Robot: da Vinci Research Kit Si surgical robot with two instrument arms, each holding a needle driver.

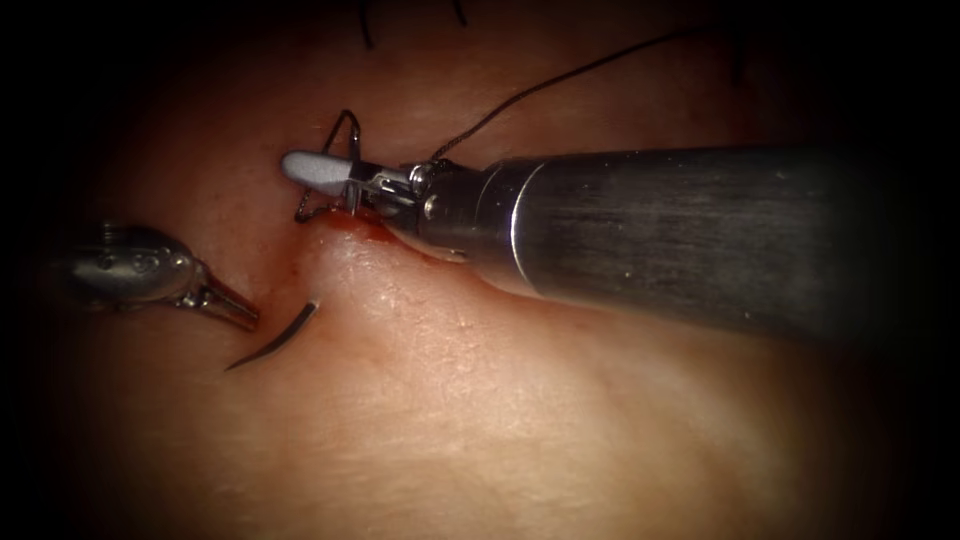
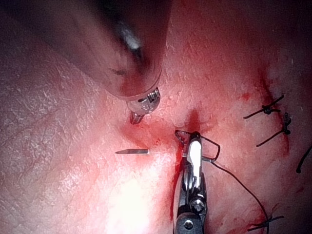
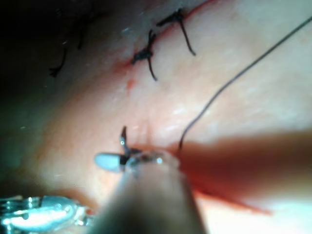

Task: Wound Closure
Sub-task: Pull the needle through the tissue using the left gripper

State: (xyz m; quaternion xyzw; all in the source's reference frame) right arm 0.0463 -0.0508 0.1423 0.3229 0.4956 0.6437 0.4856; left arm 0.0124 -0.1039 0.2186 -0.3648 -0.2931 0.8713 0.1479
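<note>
Two tools in your field | right tool jaws pressed together, thread looped around them | left tool pinches nothing | needle protrudes from tissue just beside left jaws, left of cut.
</note>
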